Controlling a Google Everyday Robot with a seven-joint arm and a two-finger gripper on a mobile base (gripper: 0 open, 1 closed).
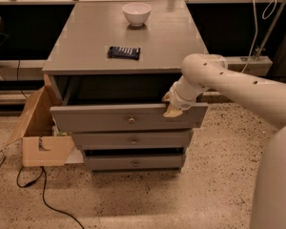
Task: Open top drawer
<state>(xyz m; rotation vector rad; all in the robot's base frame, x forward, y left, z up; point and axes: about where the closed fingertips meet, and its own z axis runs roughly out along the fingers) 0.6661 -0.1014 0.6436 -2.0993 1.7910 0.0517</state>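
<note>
Three drawers: stacked under the bench (86, 42) top; the top drawer (100, 118) is found partly drawn out, with a dark gap above its front.
Pincer (174, 106): placed at the upper edge of that front, toward its right end; it is partly open, but whether it is clenched on the panel or released cannot be told.
Knob (131, 120): left untouched, to the left of the pincer and a little lower.
Long axis: the front panel is laid left to right.
Deciding relation: the drawer body lies behind the pincer, so the pull is judged to be needed toward the camera, square to the panel.

Speckled floor (219, 194), warmly lit, bears a cardboard box (43, 149) and cable (43, 191).
</note>
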